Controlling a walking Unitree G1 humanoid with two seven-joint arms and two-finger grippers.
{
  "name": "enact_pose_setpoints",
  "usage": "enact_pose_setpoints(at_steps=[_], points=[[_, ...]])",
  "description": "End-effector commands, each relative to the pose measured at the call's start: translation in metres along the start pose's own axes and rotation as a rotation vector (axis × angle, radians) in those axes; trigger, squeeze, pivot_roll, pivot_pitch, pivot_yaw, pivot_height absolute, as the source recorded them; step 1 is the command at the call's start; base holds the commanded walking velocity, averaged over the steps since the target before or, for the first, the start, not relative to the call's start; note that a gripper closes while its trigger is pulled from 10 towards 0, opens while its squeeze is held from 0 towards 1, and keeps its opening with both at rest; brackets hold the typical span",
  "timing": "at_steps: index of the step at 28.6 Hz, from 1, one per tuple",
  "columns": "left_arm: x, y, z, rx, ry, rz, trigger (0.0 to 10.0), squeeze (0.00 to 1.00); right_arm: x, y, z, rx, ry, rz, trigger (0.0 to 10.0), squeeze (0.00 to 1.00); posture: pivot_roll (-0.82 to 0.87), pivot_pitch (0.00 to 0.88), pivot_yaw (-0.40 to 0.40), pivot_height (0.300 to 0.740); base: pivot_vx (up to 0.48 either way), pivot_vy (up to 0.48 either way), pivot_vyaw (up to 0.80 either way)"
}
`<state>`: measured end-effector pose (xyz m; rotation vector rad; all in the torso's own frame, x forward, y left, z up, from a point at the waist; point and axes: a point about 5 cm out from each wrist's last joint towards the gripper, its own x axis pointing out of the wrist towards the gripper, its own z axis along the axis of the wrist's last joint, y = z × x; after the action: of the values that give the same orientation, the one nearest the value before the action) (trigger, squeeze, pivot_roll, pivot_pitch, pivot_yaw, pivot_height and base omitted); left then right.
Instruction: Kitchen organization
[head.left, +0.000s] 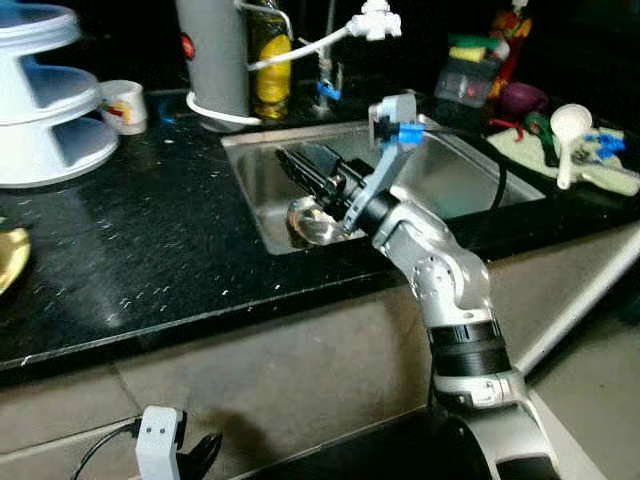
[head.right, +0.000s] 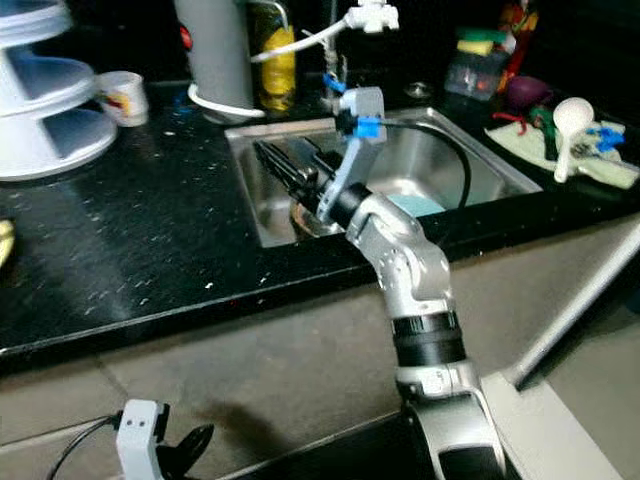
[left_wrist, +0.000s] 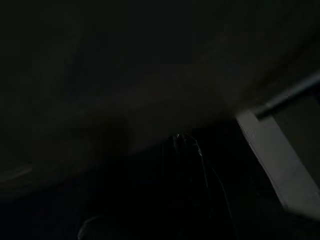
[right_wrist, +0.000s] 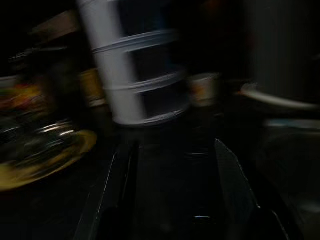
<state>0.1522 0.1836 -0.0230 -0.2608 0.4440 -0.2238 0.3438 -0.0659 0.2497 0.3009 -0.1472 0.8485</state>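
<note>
Black countertop (head.left: 150, 250) surrounds a steel sink (head.left: 455, 175); right gripper (head.left: 300, 165) spread open, empty, above its metal bowl (head.left: 312, 222).

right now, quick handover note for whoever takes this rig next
Right gripper: reached over the sink, fingers apart, nothing between them. A shiny metal bowl sits in the sink just below it.
Left gripper: hangs idle low by the cabinet front.
On the counter: white tiered rack at far left, small mug beside it, white ladle on a cloth to the right of the sink.
Done: nothing visibly sorted yet.
Left: probably lift the bowl out, then tidy the counter items.
</note>
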Motion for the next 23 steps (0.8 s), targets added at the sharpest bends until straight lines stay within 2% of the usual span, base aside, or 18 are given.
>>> enact_pose_setpoints(at_steps=[1,23], points=[[-0.004,0.0008,-0.0063,-0.006,0.021,0.008,10.0,0.0,0.0017,0.0057,-0.0013,-0.017,0.012,0.028,10.0,0.0,0.11,0.0,-0.071,0.74,0.0,0.0,0.8],[-0.002,-0.0012,0.0009,0.001,0.009,-0.017,10.0,0.0,0.002,0.0131,-0.0063,-0.085,0.042,0.069,10.0,0.0,0.11,0.0,-0.062,0.74,0.0,0.0,0.8]])
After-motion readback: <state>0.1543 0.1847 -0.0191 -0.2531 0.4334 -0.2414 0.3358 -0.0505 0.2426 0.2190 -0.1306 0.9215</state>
